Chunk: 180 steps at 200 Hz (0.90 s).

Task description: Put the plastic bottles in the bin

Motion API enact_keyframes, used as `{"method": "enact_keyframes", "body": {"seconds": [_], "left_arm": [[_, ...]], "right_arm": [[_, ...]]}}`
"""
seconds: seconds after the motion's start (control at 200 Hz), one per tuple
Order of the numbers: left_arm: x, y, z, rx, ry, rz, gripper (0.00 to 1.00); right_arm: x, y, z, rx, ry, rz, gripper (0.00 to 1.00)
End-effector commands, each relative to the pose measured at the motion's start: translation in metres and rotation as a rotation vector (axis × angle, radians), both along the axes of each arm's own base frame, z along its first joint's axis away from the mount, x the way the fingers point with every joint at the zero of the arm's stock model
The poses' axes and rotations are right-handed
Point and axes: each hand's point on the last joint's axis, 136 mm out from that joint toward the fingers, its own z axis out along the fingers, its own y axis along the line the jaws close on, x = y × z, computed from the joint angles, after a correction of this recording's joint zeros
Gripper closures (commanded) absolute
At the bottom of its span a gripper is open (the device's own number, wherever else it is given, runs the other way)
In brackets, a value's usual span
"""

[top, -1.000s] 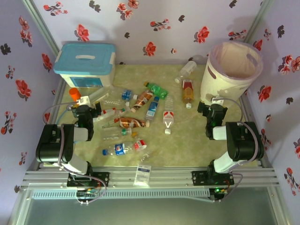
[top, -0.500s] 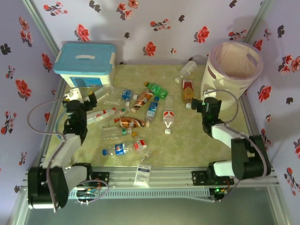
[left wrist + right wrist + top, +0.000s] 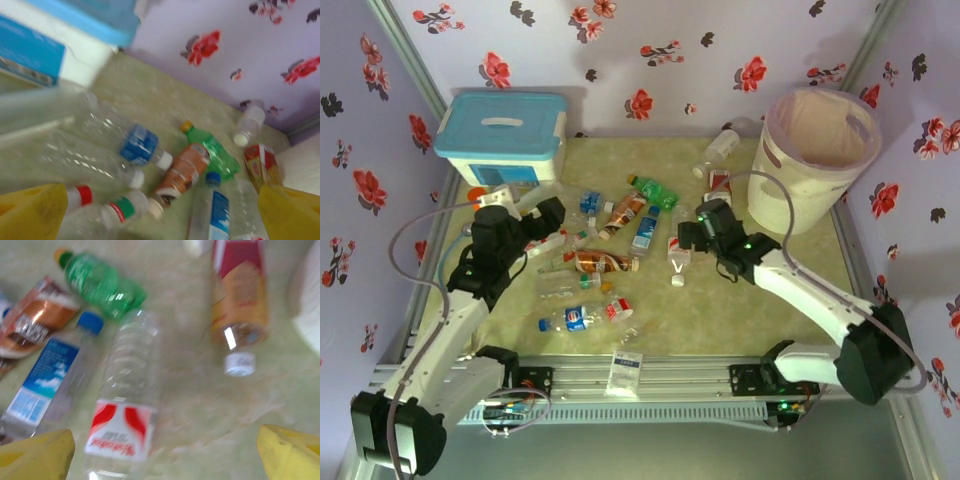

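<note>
Reaching stage, I'd say: the plastic bottles [image 3: 620,213] lie scattered on the worktop [image 3: 720,310] left of the bin [image 3: 800,190], none lifted. The right tool [image 3: 165,450], spread and empty, hovers over the red-and-white-labelled bottle [image 3: 125,415]. The left tool [image 3: 165,215], likewise spread, hangs farther from the bin. Next: lower squarely, then pinch.

no wording can be made out. print is seen on the red-and-white bottle label [image 3: 120,432], the blue bottle label [image 3: 42,375] and the brown bottle label [image 3: 32,322], but it is blurred past reading.
</note>
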Motion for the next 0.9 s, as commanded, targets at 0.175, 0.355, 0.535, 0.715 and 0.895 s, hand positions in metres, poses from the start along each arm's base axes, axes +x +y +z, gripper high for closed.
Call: {"method": "enact_keyframes", "body": {"seconds": [0.175,0.355,0.535,0.715,0.895], "left_arm": [[-0.009,-0.02,-0.023,-0.089,0.099,-0.049,0.03],[-0.017,-0.018,-0.032,-0.08,0.113,-0.052,0.03],[-0.017,-0.018,-0.034,-0.072,0.114,-0.054,0.02],[-0.016,-0.018,-0.036,-0.075,0.118,-0.052,0.02],[-0.015,-0.018,-0.038,-0.086,0.115,-0.047,0.02]], "right_arm": [[0.011,0.031,-0.045,-0.077,0.204,-0.04,0.21],[0.023,0.038,-0.064,-0.104,0.252,-0.059,0.17],[0.032,0.035,-0.087,-0.135,0.289,-0.073,0.16],[0.037,0.03,-0.106,-0.143,0.327,-0.086,0.17],[0.036,0.028,-0.114,-0.173,0.341,-0.069,0.25]]}}
